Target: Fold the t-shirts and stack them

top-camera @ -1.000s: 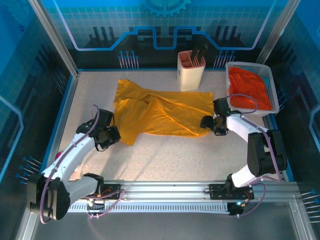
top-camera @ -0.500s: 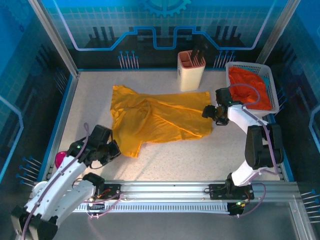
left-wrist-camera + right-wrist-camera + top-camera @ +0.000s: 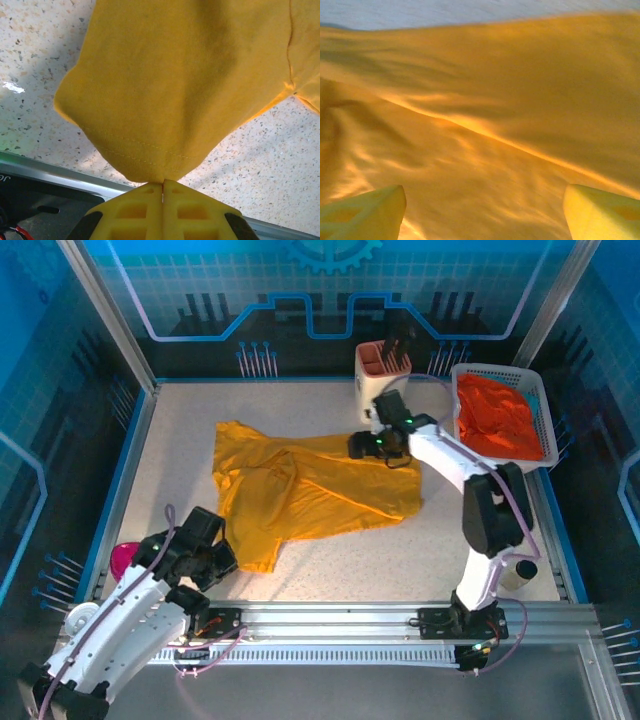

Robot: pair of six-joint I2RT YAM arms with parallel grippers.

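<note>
Two garments are in play: a mustard-yellow short-sleeved cloth t-shirt point(image 3: 320, 490) lies spread and rumpled across the middle of the speckled tabletop point(image 3: 400, 560) in the top view, and an orange-red cloth t-shirt point(image 3: 495, 425) sits bunched in the white mesh plastic basket point(image 3: 497, 370) at the upper right. The left gripper point(image 3: 163, 186), at the lower left of the top view, has its jaws pressed together on a hemmed edge of the yellow shirt, which fans out from the pinch. The right gripper point(image 3: 482, 212) hovers with its fingers wide apart over the shirt's upper edge, holding nothing. The cloth looks light, limp and quick to crease, so it will likely sag and slide rather than keep a shape; hems, sleeve ends and corners seem the surest places to pinch, ideally two at once to keep an edge taut
</note>
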